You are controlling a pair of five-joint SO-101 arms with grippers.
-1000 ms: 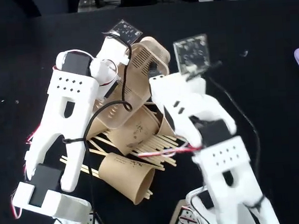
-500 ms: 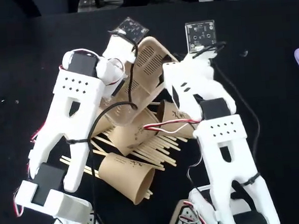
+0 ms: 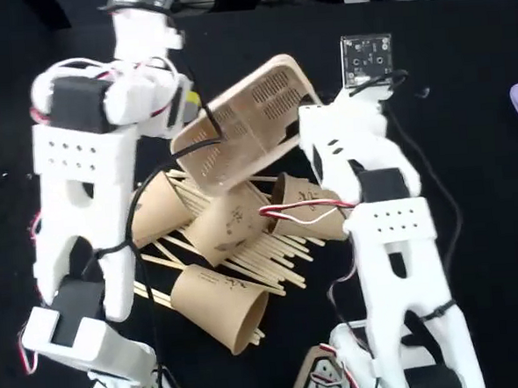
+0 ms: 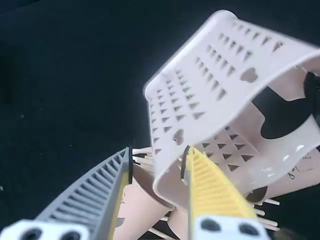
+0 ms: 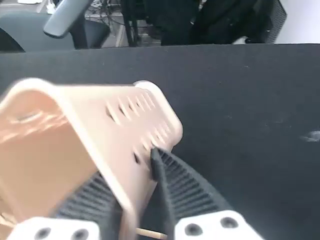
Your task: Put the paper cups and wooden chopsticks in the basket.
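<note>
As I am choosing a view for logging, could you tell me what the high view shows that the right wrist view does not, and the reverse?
The high view adds the paper cups and the left arm. The right wrist view adds a chair back beyond the table. Both show the tilted basket, the right gripper shut on its wall, and wooden chopsticks.

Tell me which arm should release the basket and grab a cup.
Right, likely: the right pincer clamps the basket close to a paper cup beside that arm, while the left pincer is part open at the basket's other side.
</note>
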